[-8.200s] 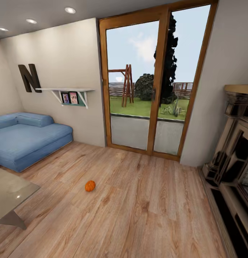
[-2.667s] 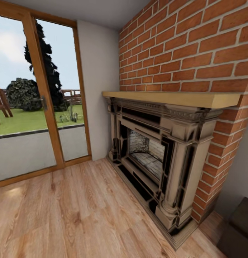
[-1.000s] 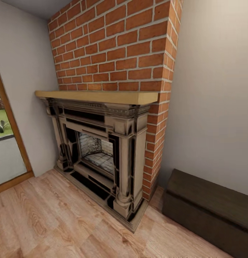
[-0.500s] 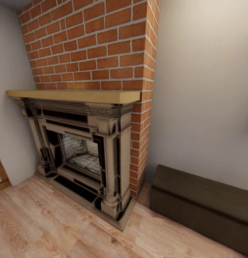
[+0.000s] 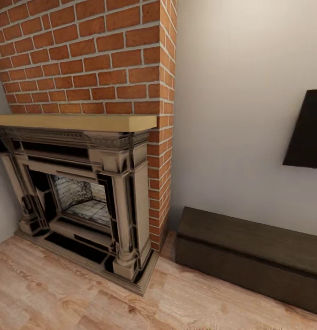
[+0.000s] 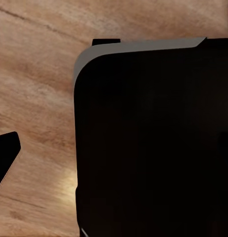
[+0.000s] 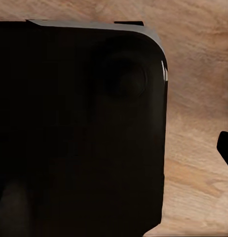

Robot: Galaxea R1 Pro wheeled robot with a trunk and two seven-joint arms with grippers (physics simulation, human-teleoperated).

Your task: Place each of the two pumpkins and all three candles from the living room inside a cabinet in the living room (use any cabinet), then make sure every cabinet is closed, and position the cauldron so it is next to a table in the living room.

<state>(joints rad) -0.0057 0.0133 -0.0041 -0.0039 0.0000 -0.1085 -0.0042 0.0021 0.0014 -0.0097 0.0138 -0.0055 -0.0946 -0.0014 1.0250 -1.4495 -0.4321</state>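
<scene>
Where brick chimney (image 5: pixel 85 55) ends, cabinet (image 5: pixel 250 252) stands closed.

A home living room: brick fireplace (image 5: pixel 80 183), low dark cabinet (image 5: pixel 250 256), wall-mounted TV (image 5: pixel 307 133), wooden floor (image 5: pixel 62 293).

Red brick chimney (image 5: pixel 85 55), tan mantel (image 5: pixel 76 122), dark brown cabinet (image 5: pixel 250 252), black TV screen (image 5: pixel 307 133), pale wood-grain floor (image 5: pixel 62 298).

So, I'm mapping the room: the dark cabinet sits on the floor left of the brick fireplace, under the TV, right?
Not quite: in the head view the cabinet sits right of the fireplace, not left. It is on the floor, below the TV.
</scene>
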